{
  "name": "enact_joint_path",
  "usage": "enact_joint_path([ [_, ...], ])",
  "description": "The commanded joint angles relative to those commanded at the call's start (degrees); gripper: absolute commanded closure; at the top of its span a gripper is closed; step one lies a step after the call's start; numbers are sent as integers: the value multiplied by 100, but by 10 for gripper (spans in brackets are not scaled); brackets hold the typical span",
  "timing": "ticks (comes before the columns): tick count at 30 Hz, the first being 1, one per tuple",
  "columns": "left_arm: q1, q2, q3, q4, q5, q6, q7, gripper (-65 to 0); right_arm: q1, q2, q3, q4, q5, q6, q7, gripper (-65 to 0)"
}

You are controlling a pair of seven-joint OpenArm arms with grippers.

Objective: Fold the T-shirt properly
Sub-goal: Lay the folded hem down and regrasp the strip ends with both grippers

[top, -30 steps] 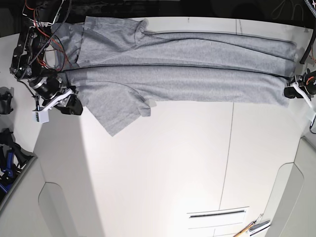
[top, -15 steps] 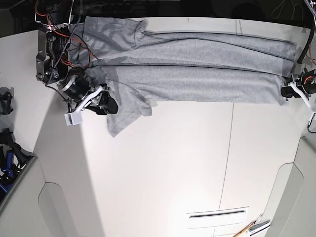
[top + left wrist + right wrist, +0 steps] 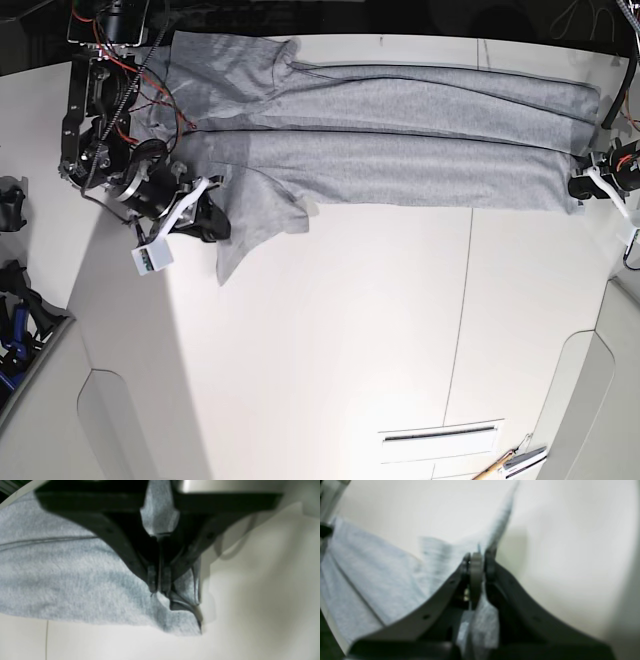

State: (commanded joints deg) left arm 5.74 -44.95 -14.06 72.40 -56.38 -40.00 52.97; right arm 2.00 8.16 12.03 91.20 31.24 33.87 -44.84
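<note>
The heather-grey T-shirt (image 3: 400, 150) lies folded lengthwise in a long band across the back of the white table (image 3: 350, 330), plain side showing; no lettering is visible. My right gripper (image 3: 208, 218), at the left of the base view, is shut on the shirt's edge beside the near sleeve (image 3: 255, 215). In the right wrist view it (image 3: 477, 555) pinches a raised fold of grey cloth (image 3: 370, 580). My left gripper (image 3: 578, 188), at the right of the base view, is shut on the hem corner. The left wrist view shows it (image 3: 158, 587) clamped on bunched cloth (image 3: 62, 580).
A slot (image 3: 440, 432) is cut into the table's near right part, with a tool (image 3: 510, 462) lying beside it. Dark gear (image 3: 10, 205) and a blue object (image 3: 15, 325) sit off the table's left edge. The right arm's wiring (image 3: 110, 80) hangs over the shirt's collar end.
My right gripper has moved rightward along the table with the shirt's edge in it, bunching the near sleeve narrower, then eased back slightly. My left gripper has barely moved.
</note>
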Motion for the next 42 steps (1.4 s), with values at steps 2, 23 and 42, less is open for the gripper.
enact_joint_path([
  [2, 0, -2, 0, 129, 28, 0, 57, 0, -98, 179, 0, 428, 267, 0, -240, 0],
  [23, 1556, 0, -1276, 1847, -317, 0, 990, 0, -2363, 828, 531, 1633, 544, -2, -452, 0],
  [42, 2225, 33, -1447, 2068, -398, 0, 1012, 0, -2430, 129, 2205, 3121, 2020, -26, -1342, 0],
])
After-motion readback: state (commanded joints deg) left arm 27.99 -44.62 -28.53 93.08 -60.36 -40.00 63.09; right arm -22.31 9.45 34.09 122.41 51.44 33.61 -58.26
